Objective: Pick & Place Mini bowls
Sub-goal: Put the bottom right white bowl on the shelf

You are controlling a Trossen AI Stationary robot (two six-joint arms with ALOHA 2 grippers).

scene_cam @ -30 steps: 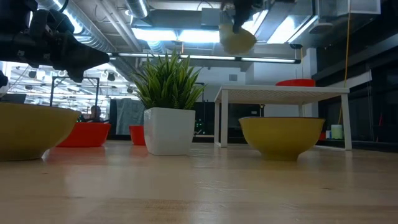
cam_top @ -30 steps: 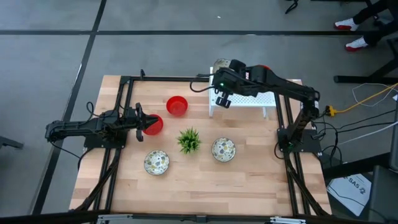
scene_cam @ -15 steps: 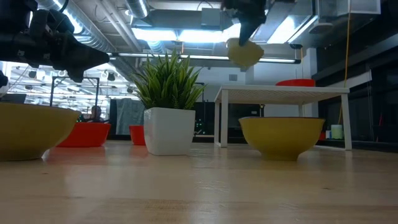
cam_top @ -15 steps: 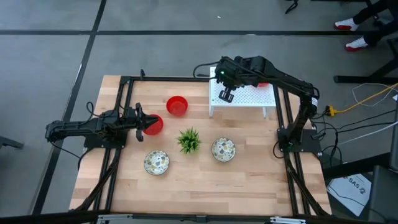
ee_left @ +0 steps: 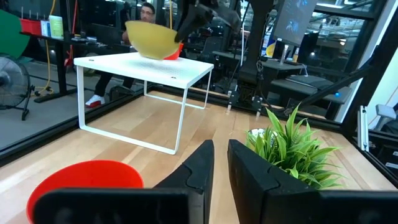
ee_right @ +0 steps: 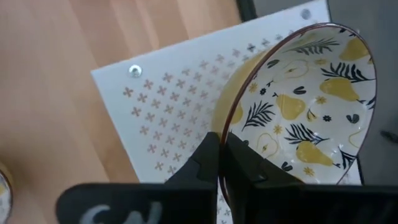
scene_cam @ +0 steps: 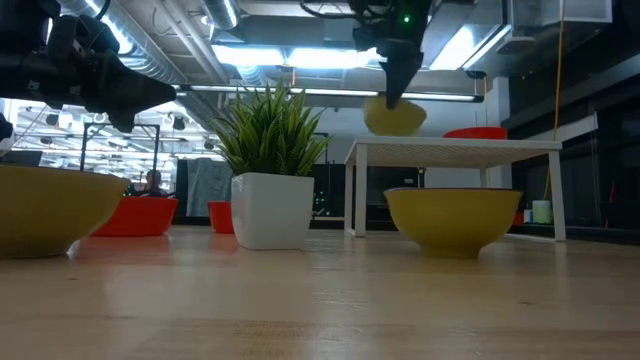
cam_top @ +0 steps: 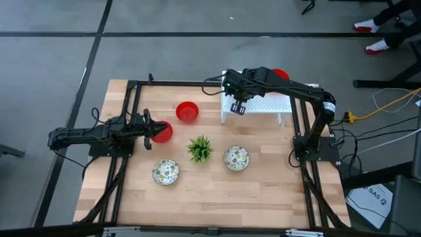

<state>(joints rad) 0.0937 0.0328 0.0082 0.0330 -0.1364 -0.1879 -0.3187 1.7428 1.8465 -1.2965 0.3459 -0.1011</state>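
Upper centre of the frame — the right gripper (cam_top: 238,105), fingers pinched on a pear-patterned bowl's (ee_right: 298,106) rim, hung over the white perforated shelf (cam_top: 276,104); levelling it before release seemed wise — left gripper (cam_top: 152,128) waited, fingers nearly closed on nothing.

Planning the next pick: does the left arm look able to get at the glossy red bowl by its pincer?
Probably yes: the left pincer hangs right beside the glossy red bowl with nothing between them, and the right pincer is away over the white perforated rack.

bare wood at the table's (cam_top: 263,197) near edge, plant (cam_top: 199,148) mid-table, white rack (cam_top: 263,105) at back
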